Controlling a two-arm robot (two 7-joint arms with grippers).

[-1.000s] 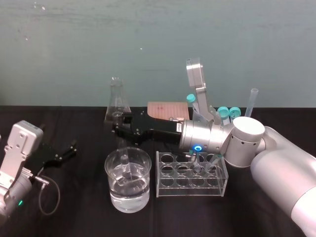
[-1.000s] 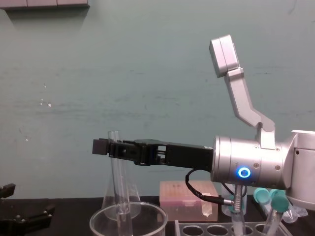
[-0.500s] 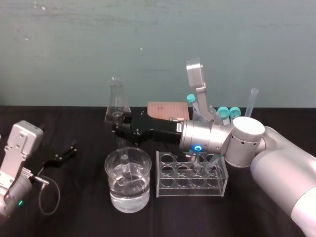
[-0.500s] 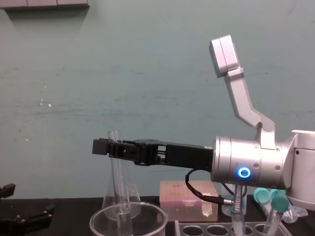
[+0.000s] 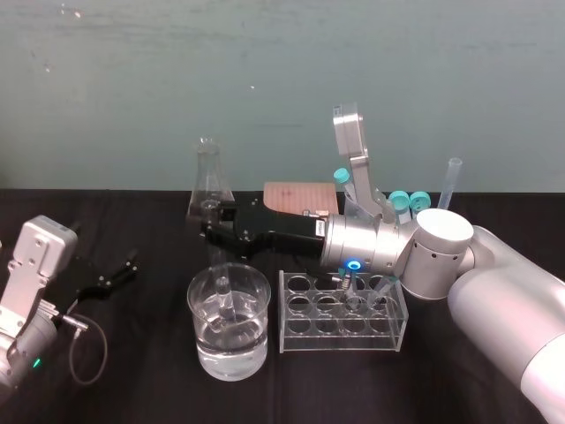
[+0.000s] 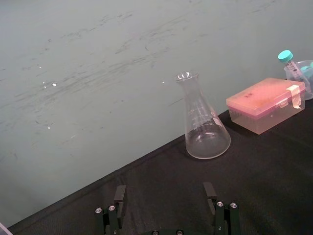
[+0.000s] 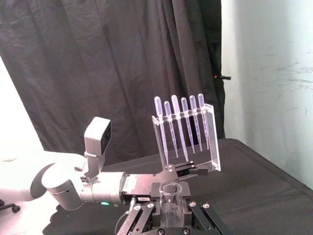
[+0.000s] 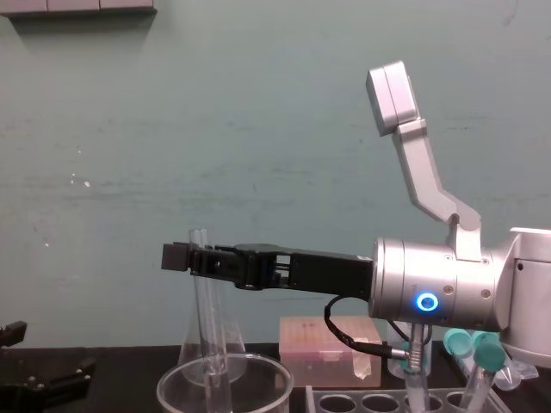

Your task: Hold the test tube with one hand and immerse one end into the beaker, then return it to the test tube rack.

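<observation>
At far left the left gripper point(image 5: 115, 272) sits low over the black table point(image 5: 132, 371), its fingers point(image 6: 120, 195) spread wide with nothing between them. To its right stands the beaker point(image 5: 199, 329), part-filled with clear liquid. The test tube point(image 8: 203, 310) hangs upright in it, lower end below the rim, its top pinched between the fingers of the right gripper point(image 8: 196, 258), which reaches in level from the right. Just beside the beaker sits the test tube rack point(image 5: 342, 343).
</observation>
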